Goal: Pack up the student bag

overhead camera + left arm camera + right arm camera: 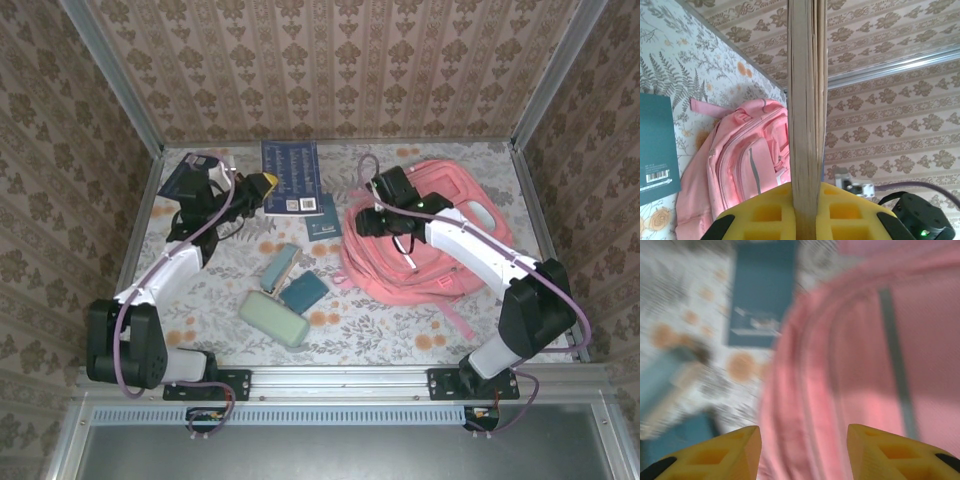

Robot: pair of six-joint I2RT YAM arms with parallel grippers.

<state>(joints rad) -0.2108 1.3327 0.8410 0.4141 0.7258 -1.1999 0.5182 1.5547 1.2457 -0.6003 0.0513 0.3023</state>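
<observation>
The left arm (pixel 170 270) stretches far forward, its wrist turned toward the middle, and the left gripper (pixel 807 195) is pinched tight on the page edge of a book (pixel 807 90) held upright. The right arm (pixel 470 245) folds inward from its base with the wrist angled down, and the right gripper (pixel 804 450) has its yellow fingers (pixel 730 450) spread apart

Obstacles: student bag (pixel 440 245) filling the right half; blue book (pixel 290 177) lying far left; green pencil case (pixel 273 318) and teal notebooks (pixel 303 291) crowding the middle. Free: bare table (pixel 385 328) showing along the near edge, right of the case.
</observation>
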